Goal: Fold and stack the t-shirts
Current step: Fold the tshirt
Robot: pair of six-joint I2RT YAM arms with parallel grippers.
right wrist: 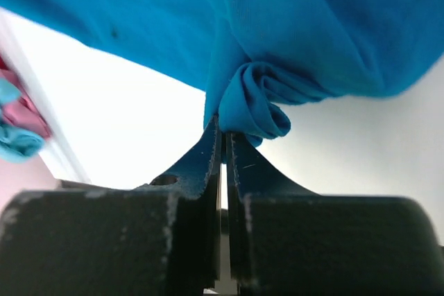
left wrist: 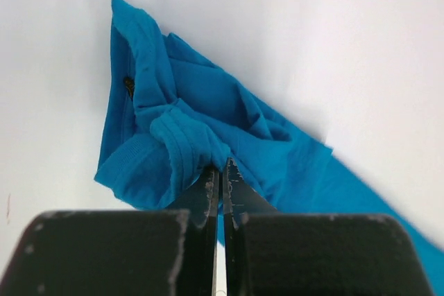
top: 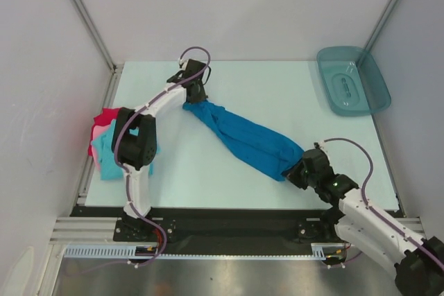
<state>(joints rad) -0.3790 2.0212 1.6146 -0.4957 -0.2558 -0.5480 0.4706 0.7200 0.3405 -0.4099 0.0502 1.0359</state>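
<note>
While pinched at both ends: blue shirt (top: 239,136), on table (top: 277,88), long axis far-left to near-right. Left gripper (top: 193,97) clamped on far end; right gripper (top: 294,170) clamped on near end. Other shirts (top: 104,145) piled at left edge.

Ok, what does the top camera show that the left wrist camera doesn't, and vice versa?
Only the top view shows the teal translucent plastic tray at the far right, the pile of red, pink and light turquoise cloth t-shirts at the left edge, and the right gripper shut on the near end of the medium blue cloth t-shirt. Only the left wrist view shows a stitched hem bunched by the fingertips. Both show the blue shirt and the left gripper shut on its far end.
</note>
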